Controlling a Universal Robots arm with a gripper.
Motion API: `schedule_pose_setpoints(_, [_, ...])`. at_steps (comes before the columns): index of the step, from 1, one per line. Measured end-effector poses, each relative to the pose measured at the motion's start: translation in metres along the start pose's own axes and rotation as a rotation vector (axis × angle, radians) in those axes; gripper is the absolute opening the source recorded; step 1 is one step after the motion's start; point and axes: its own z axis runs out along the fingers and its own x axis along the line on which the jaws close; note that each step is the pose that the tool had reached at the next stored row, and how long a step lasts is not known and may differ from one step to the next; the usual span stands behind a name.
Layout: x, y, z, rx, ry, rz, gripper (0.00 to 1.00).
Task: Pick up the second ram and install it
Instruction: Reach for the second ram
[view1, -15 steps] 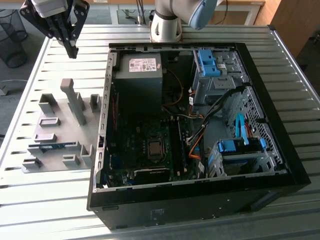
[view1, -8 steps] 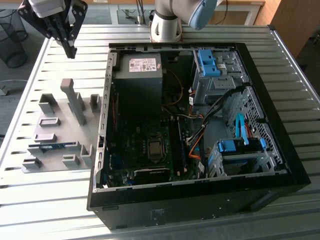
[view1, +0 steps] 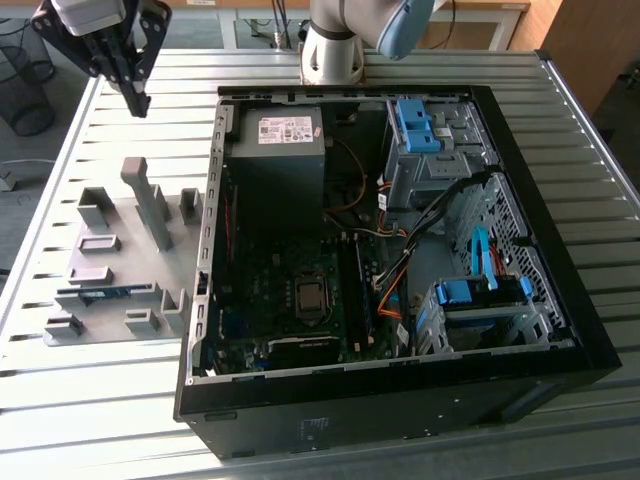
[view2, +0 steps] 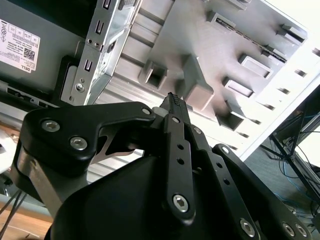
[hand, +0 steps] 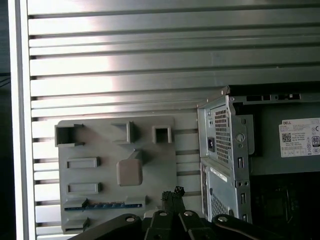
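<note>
The second ram (view1: 105, 293) is a thin blue stick lying in a slot near the front of the grey holder plate (view1: 120, 215), at the exterior view's left. In the first wrist view the ram (hand: 107, 204) lies along the holder plate's (hand: 100, 150) edge. My gripper (view1: 138, 100) hangs high above the table beyond the plate's far side, well apart from the ram. Its black fingers are shut with nothing between them, as both wrist views show.
An open black computer case (view1: 540, 250) lies to the plate's right, with its motherboard (view1: 290, 300), power supply (view1: 275, 150), cables and blue drive clips (view1: 415, 125). The slatted metal table (view1: 100, 400) lies around both. The arm's base (view1: 330, 50) stands behind the case.
</note>
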Motion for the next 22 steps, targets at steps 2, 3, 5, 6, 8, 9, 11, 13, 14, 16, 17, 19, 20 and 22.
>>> schedule_pose_setpoints(2, [0.0009, -0.0001, 0.0, 0.0, 0.0, 0.0, 0.1])
schedule_pose_setpoints(3, [0.0014, -0.0001, 0.0, 0.0, 0.0, 0.0, 0.1])
schedule_pose_setpoints(5, [0.0023, -0.0002, 0.0, 0.0, 0.0, 0.0, 0.1])
schedule_pose_setpoints(6, [0.0028, -0.0002, 0.0, 0.0, 0.0, 0.0, 0.1])
schedule_pose_setpoints(8, [0.0037, -0.0003, 0.0, 0.0, 0.0, 0.0, 0.1])
schedule_pose_setpoints(9, [0.0042, -0.0003, 0.0, 0.0, 0.0, 0.0, 0.1])
schedule_pose_setpoints(11, [0.005, -0.0004, 0.0, 0.0, 0.0, 0.0, 0.1])
schedule_pose_setpoints(13, [0.0062, -0.0005, 0.0, 0.0, 0.0, 0.0, 0.1])
schedule_pose_setpoints(14, [0.007, -0.0005, 0.0, 0.0, 0.0, 0.0, 0.1])
schedule_pose_setpoints(16, [0.0086, -0.0007, 0.0, 0.0, 0.0, 0.0, 0.1])
schedule_pose_setpoints(17, [0.0099, -0.0008, 0.0, 0.0, 0.0, 0.0, 0.1])
schedule_pose_setpoints(19, [0.0126, -0.001, 0.0, 0.0001, 0.0, 0.0, 0.1])
schedule_pose_setpoints(20, [0.0144, -0.0011, 0.0, 0.0001, 0.0, 0.0, 0.1])
schedule_pose_setpoints(22, [0.0185, -0.0014, 0.0, 0.0, 0.0, 0.0, 0.1])
